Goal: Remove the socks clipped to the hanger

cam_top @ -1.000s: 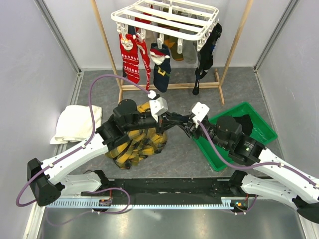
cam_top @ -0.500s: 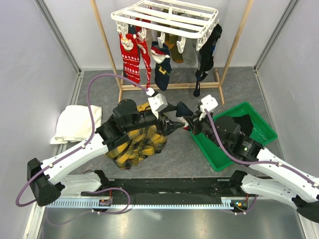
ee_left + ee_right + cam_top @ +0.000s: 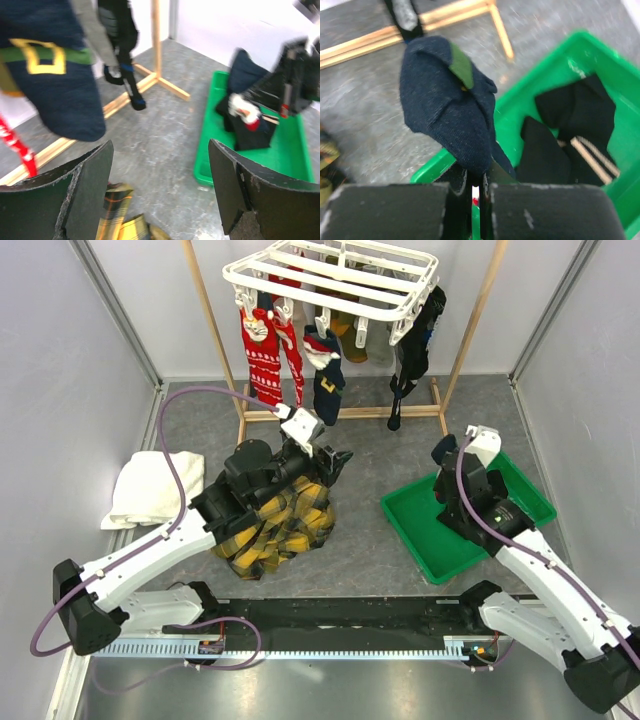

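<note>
A hand-over has just finished. A second ago the two arms met nose to nose over the middle of the floor; now they are well apart.

Nearest, the left gripper hangs above the far edge of the plaid cloth. Its fingers have gone from pressed together to spread wide with nothing between them. Its wrist view looks past the empty fingers toward the hanging laundry.

To the right, the right gripper has snapped shut and is pinching the navy sock by one end, so the rest bunches up over the fingers. That arm has swung away from the middle and now holds the sock over the far-left edge of the green tray. Black socks already lie in the tray.

So one more sock is off its clip and, by my judgement, only needs dropping into the tray.

Farthest back, the white hanger hangs in the wooden frame. Still clipped to it are the red socks, a Santa sock just beyond the left gripper, an olive sock behind, and a black sock on the right. Several remain, so the job looks well short of done, and the freed left gripper seems best placed for the Santa sock.
</note>
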You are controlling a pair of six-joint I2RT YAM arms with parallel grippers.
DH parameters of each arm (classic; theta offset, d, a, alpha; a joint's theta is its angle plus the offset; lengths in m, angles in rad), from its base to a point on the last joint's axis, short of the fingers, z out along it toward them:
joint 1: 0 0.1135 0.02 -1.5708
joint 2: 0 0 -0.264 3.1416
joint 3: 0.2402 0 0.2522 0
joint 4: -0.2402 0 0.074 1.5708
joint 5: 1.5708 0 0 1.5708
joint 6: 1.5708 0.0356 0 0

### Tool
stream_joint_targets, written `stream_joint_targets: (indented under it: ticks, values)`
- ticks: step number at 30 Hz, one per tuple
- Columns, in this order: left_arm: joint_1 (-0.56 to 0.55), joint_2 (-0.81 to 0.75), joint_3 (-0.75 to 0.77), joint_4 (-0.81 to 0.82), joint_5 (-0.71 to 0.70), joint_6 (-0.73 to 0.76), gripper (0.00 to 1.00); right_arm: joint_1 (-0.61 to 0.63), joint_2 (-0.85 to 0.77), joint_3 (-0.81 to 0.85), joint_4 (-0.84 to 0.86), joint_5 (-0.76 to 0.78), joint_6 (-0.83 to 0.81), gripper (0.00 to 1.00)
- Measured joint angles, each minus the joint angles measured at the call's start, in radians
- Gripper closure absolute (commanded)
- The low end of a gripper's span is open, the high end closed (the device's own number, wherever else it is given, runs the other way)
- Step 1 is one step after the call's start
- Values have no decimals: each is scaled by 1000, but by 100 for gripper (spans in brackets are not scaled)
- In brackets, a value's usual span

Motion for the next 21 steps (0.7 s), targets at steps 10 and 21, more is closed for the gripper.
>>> stream_joint_targets:
  ticks: [10, 21]
  values:
    - [0, -40, -2, 0, -95, 0, 18, -192, 42, -169, -48, -48, 233, 65]
    - [0, -71, -26, 22, -134, 0, 18, -202, 51, -29, -74, -81, 228, 31]
